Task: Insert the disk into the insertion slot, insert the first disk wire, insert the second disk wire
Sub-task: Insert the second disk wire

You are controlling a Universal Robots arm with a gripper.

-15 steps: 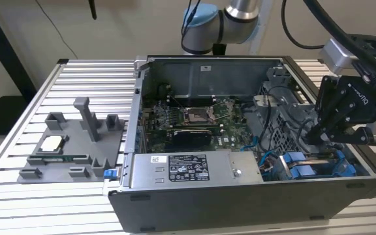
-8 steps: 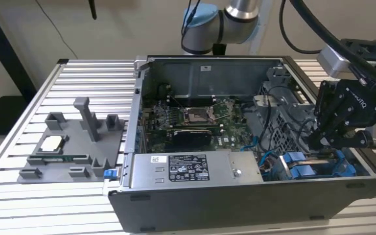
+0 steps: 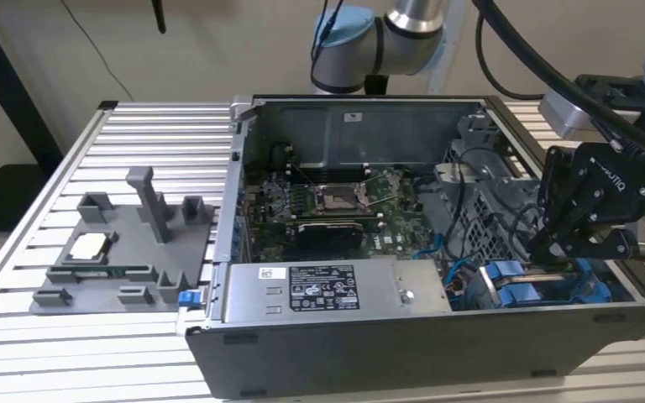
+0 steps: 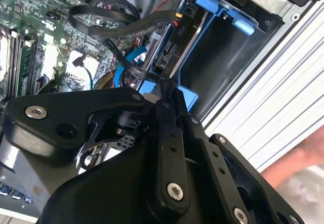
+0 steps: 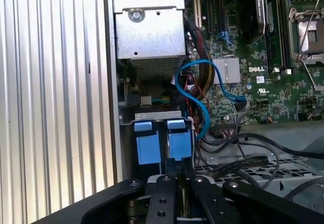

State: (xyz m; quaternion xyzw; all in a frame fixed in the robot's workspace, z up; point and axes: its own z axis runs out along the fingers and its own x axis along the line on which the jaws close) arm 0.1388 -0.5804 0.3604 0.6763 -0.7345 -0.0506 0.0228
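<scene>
Disk [image 3: 547, 290] | blue-framed, seated in insertion slot [image 3: 482, 210] at case's corner near exterior view's right counter edge | hand [image 3: 554, 252] just above it, clenched on black wire [image 4: 121, 29]

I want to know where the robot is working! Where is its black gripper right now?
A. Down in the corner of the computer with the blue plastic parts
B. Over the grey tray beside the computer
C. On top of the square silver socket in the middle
A: in the exterior view the gripper hangs over the blue plastic parts at the computer case's right-hand corner.
</scene>
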